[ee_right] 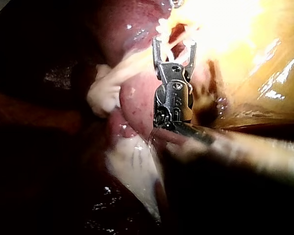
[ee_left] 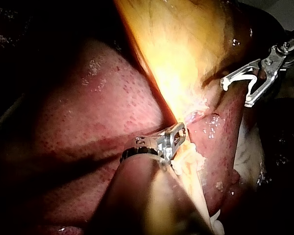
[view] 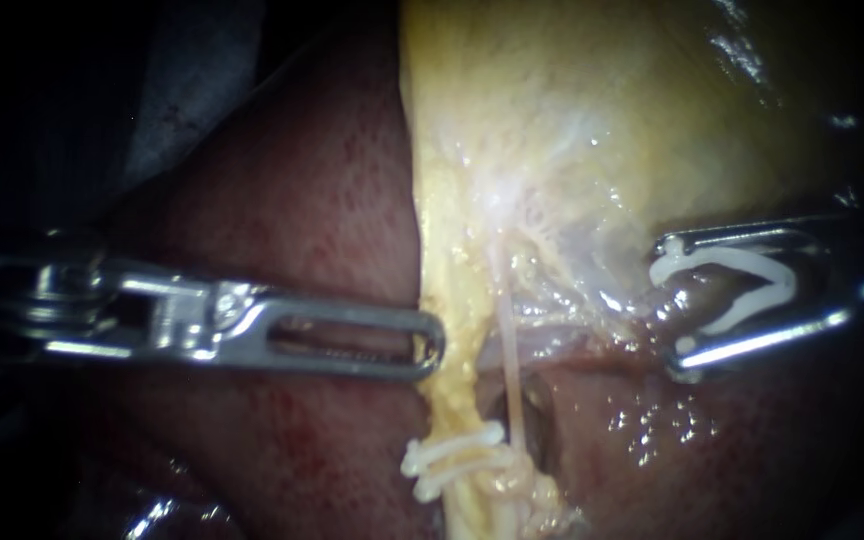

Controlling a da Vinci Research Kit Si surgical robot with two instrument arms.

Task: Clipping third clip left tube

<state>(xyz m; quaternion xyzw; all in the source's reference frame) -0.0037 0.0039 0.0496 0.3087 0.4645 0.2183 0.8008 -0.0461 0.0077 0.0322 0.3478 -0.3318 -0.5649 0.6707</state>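
Note:
A yellowish tube (view: 452, 400) runs down from the gallbladder (view: 572, 100), with a thin pale strand (view: 509, 370) beside it. Two white clips (view: 452, 455) sit across the tube low in the endoscope view. My left instrument (view: 432, 345) lies level over the liver (view: 302, 200), its slotted jaws together on the edge of the yellow tissue (ee_left: 186, 152) by the tube. My right instrument (view: 672, 305) stands off to the tube's right, jaws wide apart, holding an open white clip (view: 742, 280) between them. It touches no tube. The left wrist view shows both my left instrument (ee_left: 176, 134) and my right instrument (ee_left: 235, 93).
Dark red liver surrounds the tube on both sides, wet and shiny below the right instrument (ee_right: 174, 43). A dark hollow (view: 542, 430) opens just right of the pale strand. White material (ee_right: 132, 171) lies under the right shaft.

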